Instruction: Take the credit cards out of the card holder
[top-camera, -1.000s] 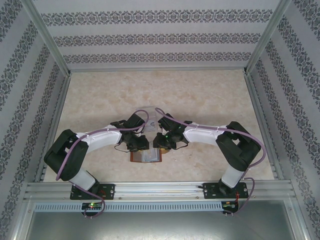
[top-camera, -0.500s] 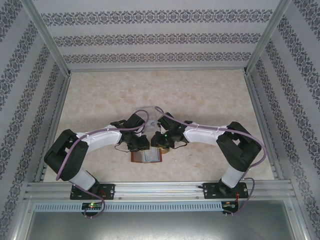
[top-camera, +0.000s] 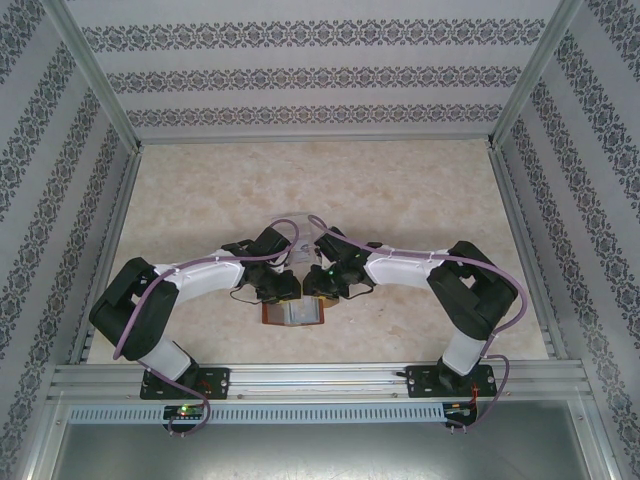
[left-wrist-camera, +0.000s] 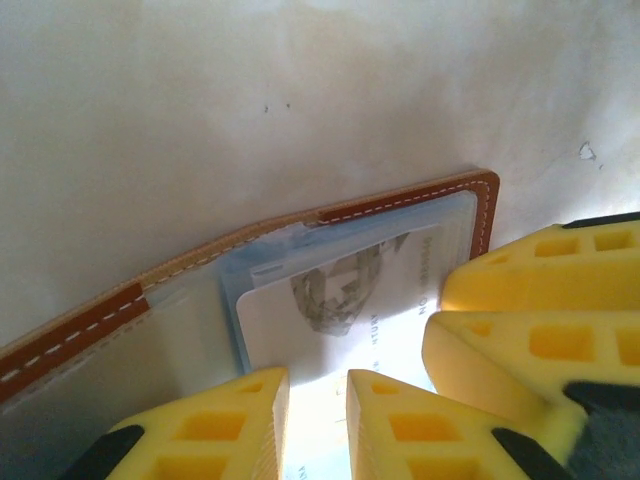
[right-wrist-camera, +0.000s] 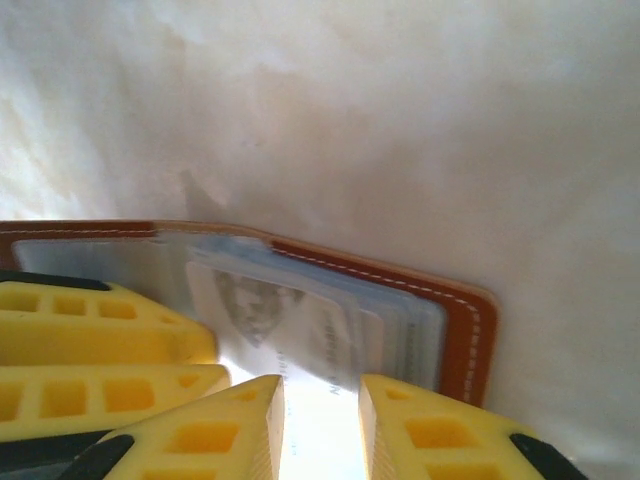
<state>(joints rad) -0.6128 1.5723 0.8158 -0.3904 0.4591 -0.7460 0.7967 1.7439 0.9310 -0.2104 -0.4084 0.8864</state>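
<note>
Two claws: the left claw (top-camera: 281, 291) and the right claw (top-camera: 322, 285) meet tip to tip near the middle of the table (top-camera: 420, 190), both down over the card holder (top-camera: 293, 314).
Card holder: reddish-brown leather with white stitching, lying open and flat on the table. In the top view its near edge shows just below the two claws.
Credit card (left-wrist-camera: 330, 300): pale, with a grey printed picture and lettering. Its far part sits in the grey-blue pocket (left-wrist-camera: 232, 300) of the card holder, and its near part runs under the fingers.
Left claw, own wrist view: its two yellow fingers (left-wrist-camera: 235, 425) stand a little apart at the bottom edge, over the near part of the credit card, whose white face shows in the gap. Whether the tips press on it I cannot tell.
Right claw, own wrist view: its fingers (right-wrist-camera: 430, 435) also stand a little apart, with the same bright card face between them. The stitched corner of the card holder lies just to their right. Whether they bear on the card I cannot tell.
Claw to claw: in the left wrist view the right claw comes in from the right, just beside the left claw's fingers and over the card's right side. In the right wrist view the left claw comes in from the left in the same way.
Layered edges: in the right wrist view pale edges stack to the right of the printed card. Whether they are pockets or more cards I cannot tell.
</note>
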